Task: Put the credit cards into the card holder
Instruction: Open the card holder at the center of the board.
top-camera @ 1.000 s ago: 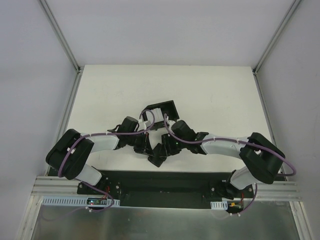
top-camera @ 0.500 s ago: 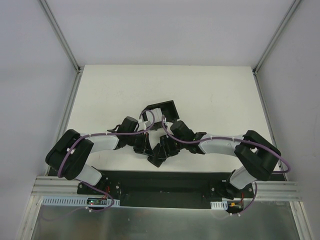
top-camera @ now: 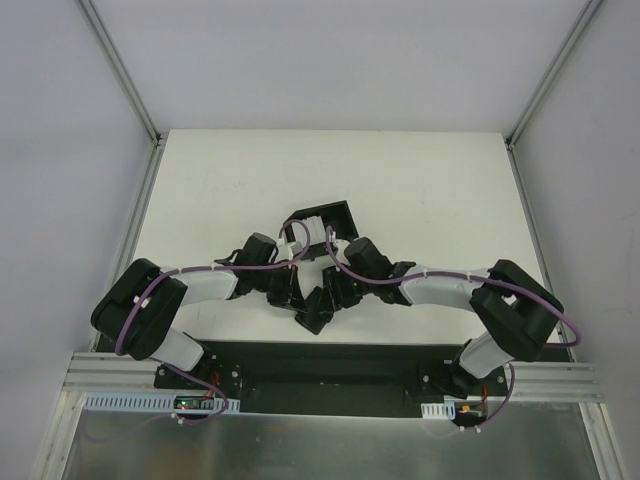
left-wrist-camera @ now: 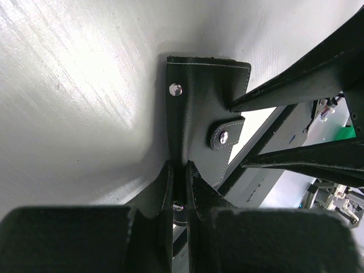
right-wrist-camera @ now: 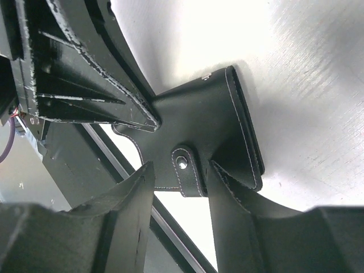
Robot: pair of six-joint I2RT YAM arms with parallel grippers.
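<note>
The card holder [top-camera: 318, 316] is a small black wallet held up off the white table near its front edge, between both wrists. My left gripper [top-camera: 300, 298] is shut on one edge of it; the left wrist view shows the fingers [left-wrist-camera: 165, 185] pinching the leather below the wallet's panel [left-wrist-camera: 199, 96] and snap tab [left-wrist-camera: 224, 135]. My right gripper [top-camera: 336, 294] is open, and its fingers [right-wrist-camera: 139, 187] straddle the snap tab [right-wrist-camera: 185, 165] of the wallet [right-wrist-camera: 210, 119]. The credit cards do not show clearly; a pale patch [top-camera: 303, 233] lies in the box behind the wrists.
A black open-topped box [top-camera: 335, 215] stands just behind the two wrists. The white table [top-camera: 420, 190] stretches to the back, between grey walls with metal rails. A black base strip [top-camera: 320, 362] runs along the near edge under the arms.
My right arm has shifted slightly left, bringing its open fingers closer round the wallet's tab. The left gripper still holds the wallet in the same place.
</note>
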